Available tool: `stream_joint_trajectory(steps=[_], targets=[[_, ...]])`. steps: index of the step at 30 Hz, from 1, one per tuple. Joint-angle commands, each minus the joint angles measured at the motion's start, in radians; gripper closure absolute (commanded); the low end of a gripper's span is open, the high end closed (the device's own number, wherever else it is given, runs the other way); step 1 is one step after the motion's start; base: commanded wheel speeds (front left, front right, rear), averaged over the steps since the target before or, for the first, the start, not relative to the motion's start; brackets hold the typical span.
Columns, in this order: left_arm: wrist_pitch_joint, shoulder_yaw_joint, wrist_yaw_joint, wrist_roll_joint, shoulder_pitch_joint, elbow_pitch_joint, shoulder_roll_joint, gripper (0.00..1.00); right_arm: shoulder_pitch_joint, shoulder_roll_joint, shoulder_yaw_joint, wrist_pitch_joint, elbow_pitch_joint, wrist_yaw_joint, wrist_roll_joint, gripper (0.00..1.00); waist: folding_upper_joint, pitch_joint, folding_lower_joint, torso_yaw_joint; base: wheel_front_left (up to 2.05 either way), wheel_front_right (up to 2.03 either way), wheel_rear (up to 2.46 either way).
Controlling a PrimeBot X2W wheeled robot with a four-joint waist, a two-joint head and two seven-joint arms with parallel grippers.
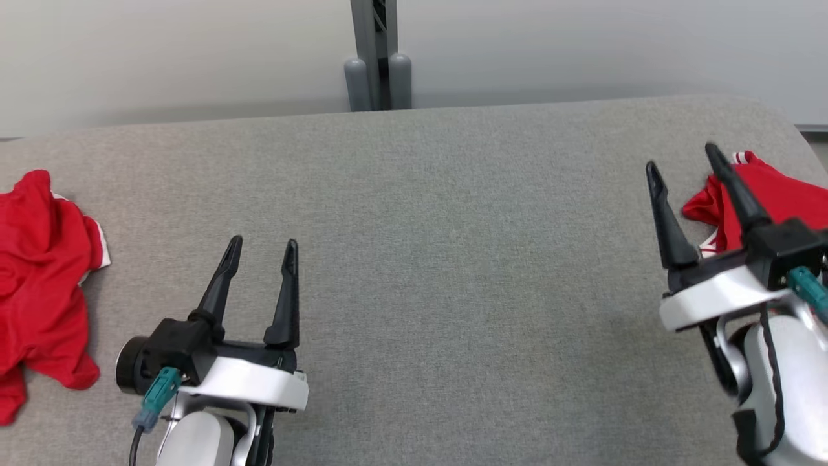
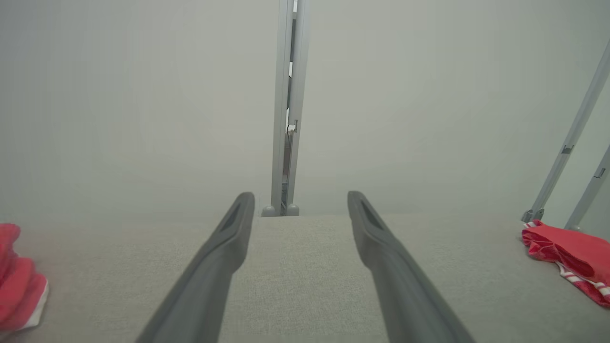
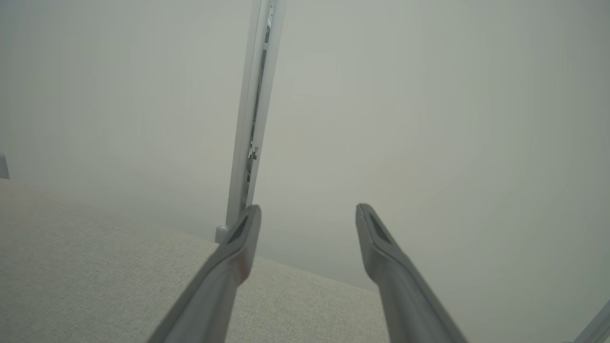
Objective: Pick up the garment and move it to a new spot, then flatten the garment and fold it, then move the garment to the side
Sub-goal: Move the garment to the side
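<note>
A crumpled red garment (image 1: 42,285) with white trim lies at the table's left edge; its edge also shows in the left wrist view (image 2: 19,281). A second red garment (image 1: 773,197) with white striped trim lies at the far right, partly behind my right gripper, and shows in the left wrist view (image 2: 569,255). My left gripper (image 1: 264,247) hovers open over bare table, to the right of the left garment (image 2: 300,200). My right gripper (image 1: 682,158) is raised and open just left of the right garment, nothing between its fingers (image 3: 309,214).
The grey fabric-covered table (image 1: 420,259) spreads wide between the two garments. A grey post (image 1: 378,58) stands behind its far edge against a pale wall. Slanted grey struts (image 2: 569,143) rise at the far right.
</note>
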Motion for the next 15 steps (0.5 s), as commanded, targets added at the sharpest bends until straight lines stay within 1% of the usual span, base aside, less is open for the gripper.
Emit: stream_joint_trajectory(steps=[1,4,5,8,10,15], targets=[[0.0,0.017,0.006,0.001,0.023,0.005,0.004,0.0,0.048,0.028,-0.023,-0.005,-0.013,0.0,0.012,0.0,0.0,-0.02,0.0,0.017,0.0,0.0,0.0],[0.0,0.032,0.009,-0.012,0.046,0.015,0.004,0.0,0.105,0.067,-0.049,-0.005,-0.01,0.0,0.019,0.0,0.0,-0.031,0.0,0.023,0.0,0.0,0.0],[0.0,0.032,0.009,-0.012,0.046,0.015,0.004,0.0,0.105,0.067,-0.049,-0.005,-0.01,0.0,0.019,0.0,0.0,-0.031,0.0,0.023,0.0,0.0,0.0],[0.0,0.04,0.007,-0.031,0.063,0.035,0.004,0.0,0.159,0.095,-0.055,-0.005,0.001,0.0,0.004,0.0,0.0,-0.04,0.0,0.03,0.0,0.0,0.0],[0.0,0.04,0.0,-0.027,0.072,0.047,0.004,0.0,0.19,0.108,-0.069,-0.005,0.009,0.0,-0.004,0.0,0.0,-0.048,0.0,0.033,0.0,0.0,0.0],[0.0,0.049,-0.003,-0.023,0.088,0.071,0.004,0.0,0.237,0.132,-0.097,-0.005,0.01,0.0,-0.029,0.0,0.0,-0.059,0.0,0.035,0.0,0.0,0.0]])
